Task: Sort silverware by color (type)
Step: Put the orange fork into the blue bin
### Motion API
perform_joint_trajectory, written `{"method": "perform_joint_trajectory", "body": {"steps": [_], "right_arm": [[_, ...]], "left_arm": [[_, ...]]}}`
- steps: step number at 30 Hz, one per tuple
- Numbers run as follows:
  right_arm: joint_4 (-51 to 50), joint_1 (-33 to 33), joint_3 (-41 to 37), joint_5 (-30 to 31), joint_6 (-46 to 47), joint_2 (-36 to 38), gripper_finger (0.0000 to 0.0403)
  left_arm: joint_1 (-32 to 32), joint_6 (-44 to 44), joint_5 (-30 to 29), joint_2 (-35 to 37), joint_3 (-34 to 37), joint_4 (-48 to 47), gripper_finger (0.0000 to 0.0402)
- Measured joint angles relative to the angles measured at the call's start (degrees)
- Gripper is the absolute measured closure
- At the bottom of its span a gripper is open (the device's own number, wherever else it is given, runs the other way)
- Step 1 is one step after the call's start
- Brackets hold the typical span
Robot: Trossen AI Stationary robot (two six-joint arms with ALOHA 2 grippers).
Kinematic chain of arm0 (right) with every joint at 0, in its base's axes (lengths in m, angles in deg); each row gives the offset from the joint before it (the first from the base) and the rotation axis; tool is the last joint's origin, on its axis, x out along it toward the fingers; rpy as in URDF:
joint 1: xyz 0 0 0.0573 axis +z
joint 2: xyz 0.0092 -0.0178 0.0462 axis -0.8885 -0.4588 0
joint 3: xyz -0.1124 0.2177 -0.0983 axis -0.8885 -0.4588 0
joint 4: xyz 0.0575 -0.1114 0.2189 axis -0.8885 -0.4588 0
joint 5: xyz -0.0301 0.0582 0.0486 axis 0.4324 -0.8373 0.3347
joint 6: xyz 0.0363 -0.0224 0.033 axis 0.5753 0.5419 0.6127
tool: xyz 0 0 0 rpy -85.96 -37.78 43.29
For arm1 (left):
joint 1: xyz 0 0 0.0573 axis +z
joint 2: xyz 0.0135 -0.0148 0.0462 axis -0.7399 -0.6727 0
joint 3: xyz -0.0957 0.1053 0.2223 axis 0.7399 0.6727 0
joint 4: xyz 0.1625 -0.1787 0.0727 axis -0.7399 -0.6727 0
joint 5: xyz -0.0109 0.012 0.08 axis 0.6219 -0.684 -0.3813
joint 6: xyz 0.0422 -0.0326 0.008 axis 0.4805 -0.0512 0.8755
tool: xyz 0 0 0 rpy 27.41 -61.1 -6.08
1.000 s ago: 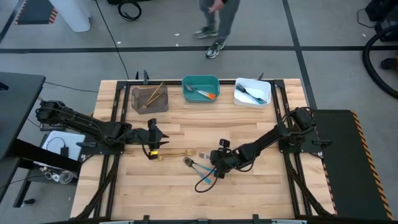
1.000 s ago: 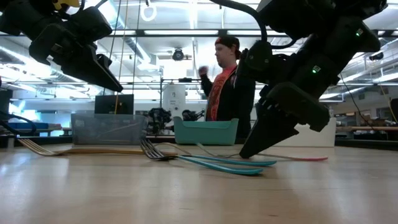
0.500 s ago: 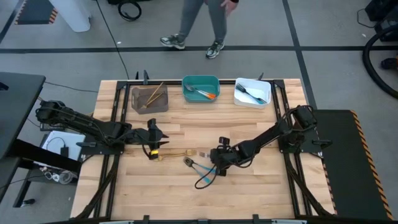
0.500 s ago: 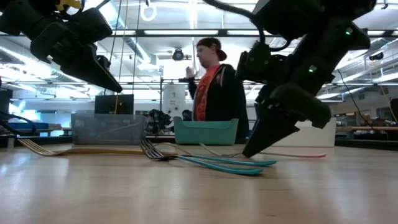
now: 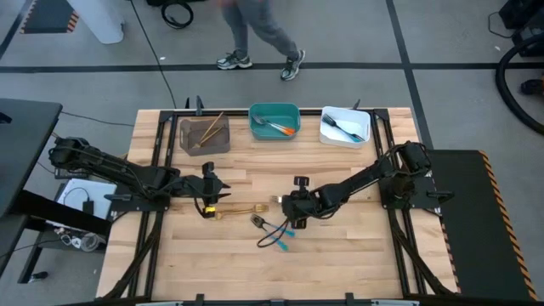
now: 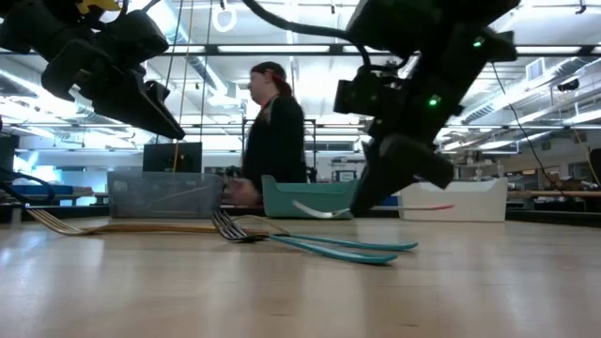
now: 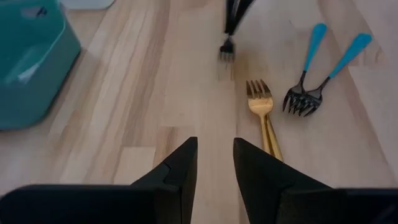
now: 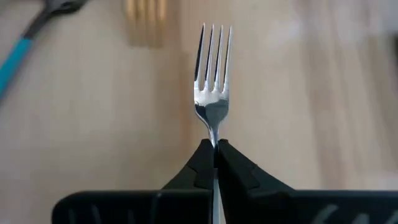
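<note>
The right gripper point(image 8: 214, 163) is squeezing its fingers together on the thin neck of a silver fork point(image 8: 213, 74), lifting it just above the table's middle; the fork looks light, stiff and slippery, so gripping mid-handle would probably be steadier.

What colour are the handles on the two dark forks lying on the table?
Blue, on both dark forks. The left wrist view shows it best.

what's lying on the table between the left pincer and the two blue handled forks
A gold fork lies there, between the left pincer and the blue-handled forks; the high view shows it, as does the left wrist view.
</note>
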Motion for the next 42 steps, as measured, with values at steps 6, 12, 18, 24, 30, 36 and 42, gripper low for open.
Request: {"method": "perform_joint_trajectory", "body": {"steps": [6, 12, 18, 24, 30, 36, 42], "right_arm": [[4.01, -3.90, 0.06, 0.02, -9.88, 0.02, 0.0392], [7.48, -6.71, 0.08, -0.11, -15.09, 0.07, 0.0391], [8.29, -8.16, 0.84, -1.80, -21.80, 0.09, 0.0391], [8.96, -12.43, 2.88, -2.04, -30.90, 0.17, 0.0391], [11.49, -16.32, 2.98, -2.04, -34.57, 0.20, 0.0390], [12.58, -17.68, 2.98, -2.08, -36.40, 0.20, 0.0390], [13.45, -18.57, 2.98, -1.96, -36.80, 0.20, 0.0389]], "left_arm": [[-0.02, 2.18, 0.00, 0.00, 0.00, 0.13, 0.0290], [-0.01, -3.88, 0.01, 0.00, 0.00, 0.17, 0.0290], [-0.15, -9.22, 0.03, -0.04, 0.00, 0.51, 0.0290], [-0.15, -18.00, 0.06, -0.04, 0.00, 0.85, 0.0290], [-0.13, -20.73, 0.04, -0.04, 0.00, 0.87, 0.0290], [-0.13, -20.77, 0.04, -0.04, 0.00, 0.91, 0.0290], [-0.48, -20.77, 0.02, -0.04, 0.00, 0.91, 0.0290]]}}
